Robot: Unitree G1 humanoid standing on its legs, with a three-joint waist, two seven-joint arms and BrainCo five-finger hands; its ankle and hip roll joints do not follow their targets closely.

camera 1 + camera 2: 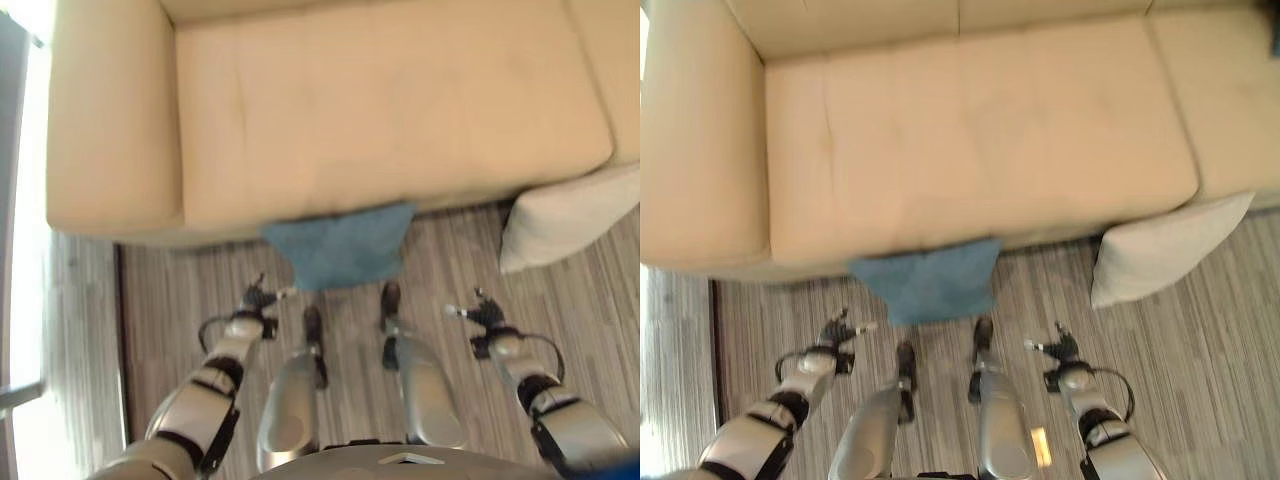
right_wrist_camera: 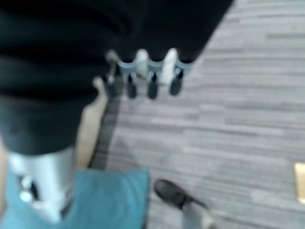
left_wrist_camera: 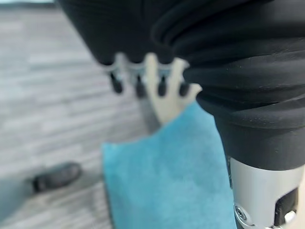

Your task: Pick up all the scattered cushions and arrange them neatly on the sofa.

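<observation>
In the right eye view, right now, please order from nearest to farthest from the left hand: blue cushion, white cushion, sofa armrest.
From the left hand:
1. Blue cushion, on the floor against the sofa front, just beside the hand.
2. Sofa armrest, at the sofa's left end.
3. White cushion, on the floor far right, leaning against the sofa.

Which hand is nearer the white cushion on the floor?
Right. The right hand hangs over the floor just left of the white cushion, apart from it. The left hand is farther off, past the blue cushion.
</observation>
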